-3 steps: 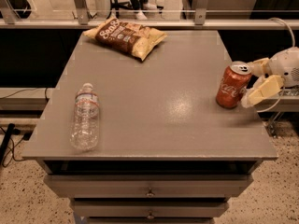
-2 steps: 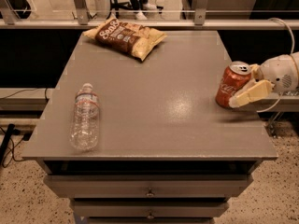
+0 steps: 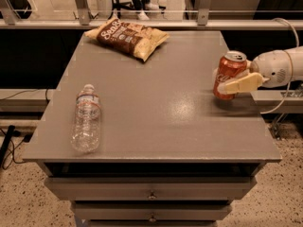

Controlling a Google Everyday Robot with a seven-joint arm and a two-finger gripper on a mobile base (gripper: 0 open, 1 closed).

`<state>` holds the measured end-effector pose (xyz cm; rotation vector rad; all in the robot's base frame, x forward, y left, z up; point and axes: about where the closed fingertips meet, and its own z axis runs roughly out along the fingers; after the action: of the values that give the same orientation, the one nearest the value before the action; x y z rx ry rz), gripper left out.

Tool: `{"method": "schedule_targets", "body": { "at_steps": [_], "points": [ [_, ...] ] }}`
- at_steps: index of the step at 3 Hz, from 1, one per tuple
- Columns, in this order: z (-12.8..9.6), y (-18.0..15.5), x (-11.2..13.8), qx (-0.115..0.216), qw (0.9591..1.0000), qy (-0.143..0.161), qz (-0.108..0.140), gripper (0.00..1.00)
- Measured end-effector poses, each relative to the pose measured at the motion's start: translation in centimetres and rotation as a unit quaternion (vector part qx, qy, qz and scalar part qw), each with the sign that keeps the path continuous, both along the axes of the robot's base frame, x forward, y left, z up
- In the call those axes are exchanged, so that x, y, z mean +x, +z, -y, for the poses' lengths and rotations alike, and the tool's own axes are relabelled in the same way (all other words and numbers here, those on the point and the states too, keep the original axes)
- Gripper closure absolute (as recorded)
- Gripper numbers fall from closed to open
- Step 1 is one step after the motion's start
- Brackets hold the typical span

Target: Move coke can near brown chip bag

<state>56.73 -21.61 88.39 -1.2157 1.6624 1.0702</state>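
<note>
The red coke can (image 3: 230,72) with its silver top is upright near the right edge of the grey table (image 3: 156,126). My gripper (image 3: 221,80) reaches in from the right and is closing on the can. One pale finger (image 3: 242,83) lies across the can's front and the other shows just at its left side. The can's base looks slightly off the table surface. The brown chip bag (image 3: 128,36) lies flat at the back left-centre of the table, well apart from the can.
A clear plastic water bottle (image 3: 86,118) lies on its side at the front left of the table. Drawers (image 3: 151,193) run below the front edge. A railing and a dark gap lie behind the table. A cable hangs off the arm at the right.
The gripper has moved left around the can and is closing on it. The can has shifted a little up and to the left. The bag and bottle have not moved.
</note>
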Motion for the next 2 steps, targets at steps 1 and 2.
{"method": "schedule_targets", "body": {
  "at_steps": [1,2],
  "points": [
    [0.22,4.00,1.03,0.006,0.9992,-0.006,0.040,0.88],
    [-0.14,4.43,1.62,0.010,0.9988,-0.010,0.048,1.00]
  ]
}}
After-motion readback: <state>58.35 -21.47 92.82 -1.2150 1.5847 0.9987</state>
